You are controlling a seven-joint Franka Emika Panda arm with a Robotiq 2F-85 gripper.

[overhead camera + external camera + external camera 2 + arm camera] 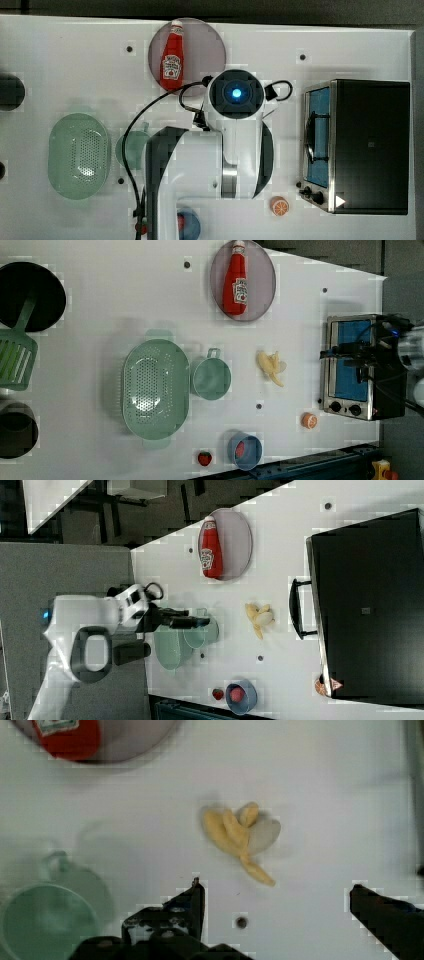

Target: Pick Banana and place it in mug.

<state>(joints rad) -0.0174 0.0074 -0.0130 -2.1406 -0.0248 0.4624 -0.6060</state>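
our gripper (275,892) hangs with its jaws spread wide and empty above the white table (325,795), and between and just ahead of the fingertips lies the banana (239,837), not yet touched. we judge its long axis slants across the gap, so a wrist turn may help. in the left view the mug (211,378) stands near the banana, on its left.

Smooth matt white table (100,315). Glossy red plastic ketchup bottle (236,282) on smooth grey plate (262,285). Matt mint-green plastic mug (211,378) and perforated colander (156,388). Brushed, reflective metal toaster oven (352,367) front. Matt yellow, soft-looking banana (239,837). Matt black gripper (275,895) fingers (192,902), spread apart.
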